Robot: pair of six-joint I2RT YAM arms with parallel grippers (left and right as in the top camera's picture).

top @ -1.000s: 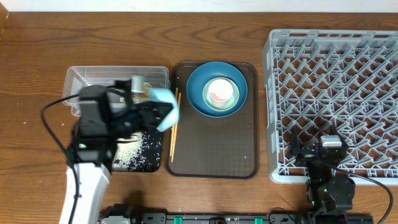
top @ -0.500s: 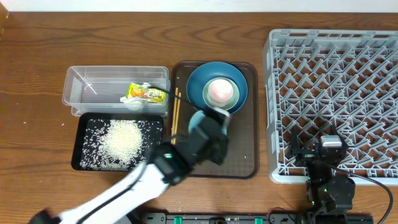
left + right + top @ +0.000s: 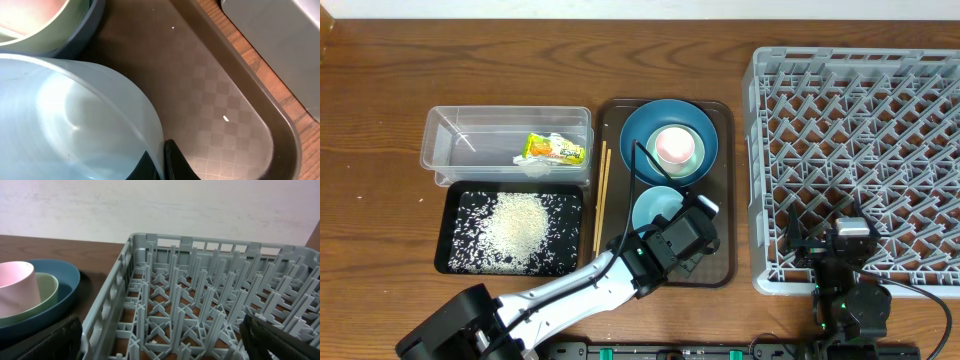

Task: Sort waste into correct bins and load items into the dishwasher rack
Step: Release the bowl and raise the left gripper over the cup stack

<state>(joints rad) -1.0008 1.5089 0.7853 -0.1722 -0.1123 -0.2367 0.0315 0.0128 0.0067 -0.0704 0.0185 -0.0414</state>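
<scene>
Left pincer [image 3: 672, 225] clamps the light-blue bowl [image 3: 655, 208] over the brown tray [image 3: 712, 262] (dark wood table [image 3: 380, 100]); right pincer [image 3: 160, 325] gapes.

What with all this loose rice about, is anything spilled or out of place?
Yes. Two stray grains lie on the brown tray, near the light-blue bowl, away from the rice heaped in the black tray. They look spilled. Nothing else stands out.

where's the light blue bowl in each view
Overhead: light-blue bowl on the brown tray, below the dark-blue bowl.
Left wrist: fills the lower left.
Right wrist: not in it.
Shared landmark: dark-blue bowl, upper left in left wrist, lower left in right wrist.
</scene>
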